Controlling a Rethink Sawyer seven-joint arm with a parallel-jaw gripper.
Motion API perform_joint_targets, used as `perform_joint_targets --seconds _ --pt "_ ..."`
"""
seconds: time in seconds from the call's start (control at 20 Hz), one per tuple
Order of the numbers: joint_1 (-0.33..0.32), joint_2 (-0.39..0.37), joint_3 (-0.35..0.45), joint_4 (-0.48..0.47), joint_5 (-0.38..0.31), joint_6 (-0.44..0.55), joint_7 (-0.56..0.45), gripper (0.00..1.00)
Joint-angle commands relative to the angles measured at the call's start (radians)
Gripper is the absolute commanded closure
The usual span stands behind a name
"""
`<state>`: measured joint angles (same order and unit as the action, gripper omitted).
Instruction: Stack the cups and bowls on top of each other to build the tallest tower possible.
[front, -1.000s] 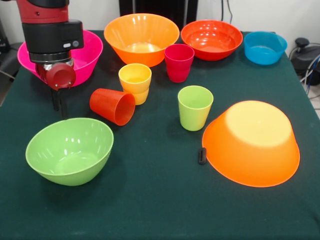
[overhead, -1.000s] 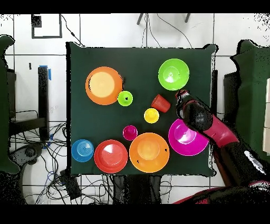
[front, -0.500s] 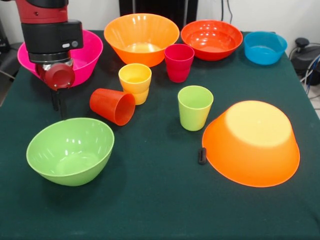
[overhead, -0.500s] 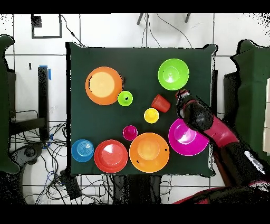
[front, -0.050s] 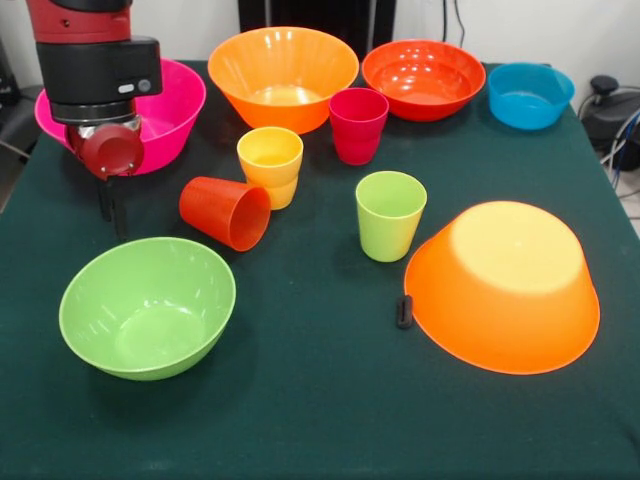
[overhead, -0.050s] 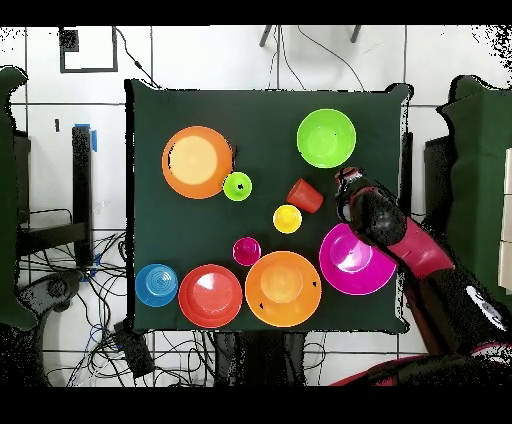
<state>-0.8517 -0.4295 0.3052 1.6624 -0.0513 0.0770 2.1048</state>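
Your gripper (front, -0.050s: 108, 205) hangs low over the dark green table (front, -0.050s: 320, 420) at the left in the front view, between the pink bowl (front, -0.050s: 165, 115) behind it and the lime green bowl (front, -0.050s: 147, 306) in front. Its thin dark fingers show below the red wrist cap, but you cannot tell how far apart they are, and nothing is visibly held.

The lime green bowl sits upright at the near left. Just right of the gripper, the orange-red cup (front, -0.050s: 226, 212) lies on its side, mouth toward the near right. Touching it from behind stands the yellow cup (front, -0.050s: 270, 166), upright. The crimson cup (front, -0.050s: 357, 125) stands farther back, just in front of the upright large orange bowl (front, -0.050s: 283, 75). The lime green cup (front, -0.050s: 389, 214) stands near the centre, beside the second large orange bowl (front, -0.050s: 505, 287), which rests upside down at the near right. Along the far edge sit the red-orange bowl (front, -0.050s: 424, 78) and the small blue bowl (front, -0.050s: 530, 95).
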Motion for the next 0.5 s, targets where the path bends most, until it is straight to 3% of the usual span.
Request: perform_joint_targets --seconds 0.05,0.5 --pt "0.042 0.006 0.008 0.024 0.051 0.083 0.131 0.0" --pt "0.039 0.013 0.013 0.023 0.061 0.084 0.113 0.0"
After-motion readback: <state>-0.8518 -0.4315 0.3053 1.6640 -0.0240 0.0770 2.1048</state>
